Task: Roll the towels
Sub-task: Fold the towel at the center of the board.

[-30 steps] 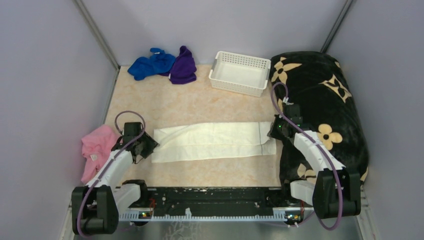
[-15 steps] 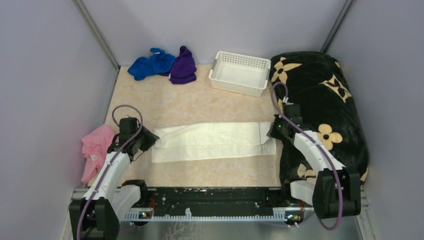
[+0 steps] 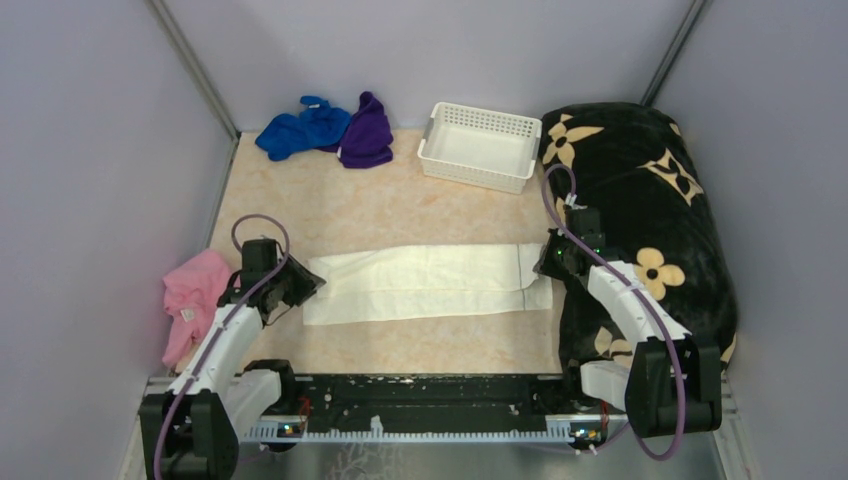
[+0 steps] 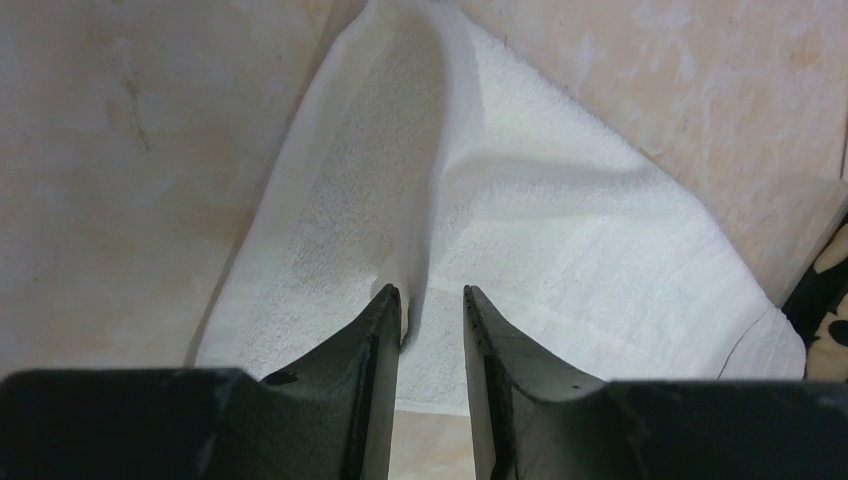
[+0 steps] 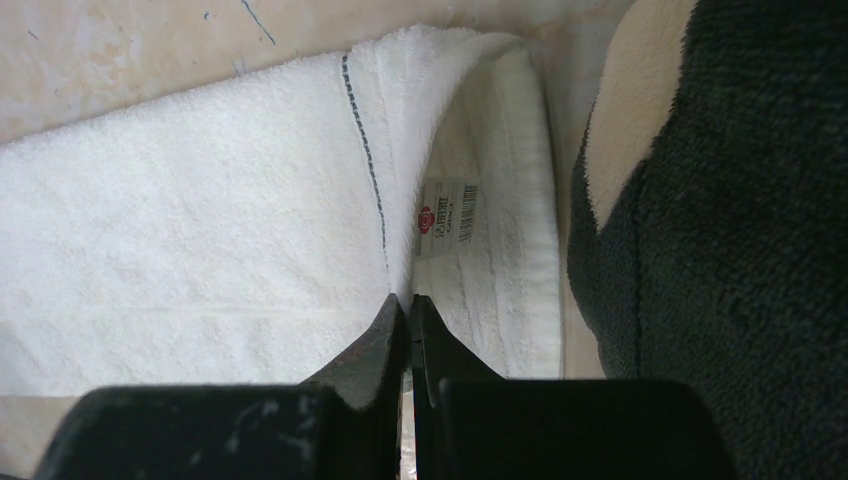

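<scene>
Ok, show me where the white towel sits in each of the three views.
Top view: white towel lies flat mid-table between both grippers.
Left wrist view: fills the centre, a raised fold between the fingers.
Right wrist view: left and centre, label showing.
Shared landmark: flowered black blanket beside the towel's right end.

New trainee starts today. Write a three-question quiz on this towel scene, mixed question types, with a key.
1. True or false: the white towel lies flat between the left gripper and the right gripper.
2. Which lies left of the purple towel? A) blue towel B) basket C) blanket
3. Which gripper's fingers are pinched on the white towel's end fold?

Key: 1 true; 2 A; 3 right.
</scene>
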`<state>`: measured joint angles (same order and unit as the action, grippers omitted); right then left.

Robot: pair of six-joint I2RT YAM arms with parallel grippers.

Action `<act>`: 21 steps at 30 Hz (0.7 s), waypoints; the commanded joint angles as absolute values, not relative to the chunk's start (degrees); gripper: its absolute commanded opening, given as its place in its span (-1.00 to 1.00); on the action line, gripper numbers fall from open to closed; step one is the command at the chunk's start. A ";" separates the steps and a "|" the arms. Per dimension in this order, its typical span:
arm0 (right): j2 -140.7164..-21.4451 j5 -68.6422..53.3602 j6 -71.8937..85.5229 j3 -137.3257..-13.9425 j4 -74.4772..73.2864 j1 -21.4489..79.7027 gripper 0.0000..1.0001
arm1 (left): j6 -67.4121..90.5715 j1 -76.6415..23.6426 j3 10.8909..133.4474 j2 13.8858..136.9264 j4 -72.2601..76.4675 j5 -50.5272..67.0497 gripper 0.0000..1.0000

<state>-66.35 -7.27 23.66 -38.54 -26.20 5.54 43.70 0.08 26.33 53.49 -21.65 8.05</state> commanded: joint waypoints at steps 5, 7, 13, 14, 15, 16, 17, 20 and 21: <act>-65.30 -8.04 23.69 -40.56 -24.16 5.95 -1.00 | 43.68 -0.01 24.12 51.84 -22.91 7.65 -0.28; -65.39 -7.81 23.72 -40.80 -24.17 5.97 -1.00 | 43.86 -0.05 23.69 51.99 -23.18 7.36 -0.28; -65.44 -7.67 23.65 -41.22 -24.25 5.97 -1.00 | 43.90 0.00 22.72 53.30 -23.31 6.18 -0.25; -65.41 -7.66 23.70 -41.29 -24.25 5.98 -1.00 | 43.82 -0.03 22.64 53.35 -23.22 6.20 -0.25; -65.45 -7.73 23.72 -41.31 -24.27 5.91 -1.00 | 43.78 -0.06 22.59 53.43 -23.20 6.22 -0.25; -65.45 -7.67 23.71 -41.29 -24.28 5.97 -1.00 | 43.70 -0.07 22.52 53.40 -23.20 6.19 -0.26; -65.44 -7.58 23.67 -41.38 -24.26 5.93 -1.00 | 43.68 -0.04 22.55 53.33 -23.27 6.16 -0.29; -65.48 -7.27 23.64 -41.84 -24.26 6.02 -1.00 | 43.01 -0.02 23.25 52.79 -22.57 5.86 -0.56; -65.62 -7.03 23.64 -42.14 -24.31 5.94 -1.00 | 42.95 -0.01 23.85 52.61 -22.23 5.08 -0.68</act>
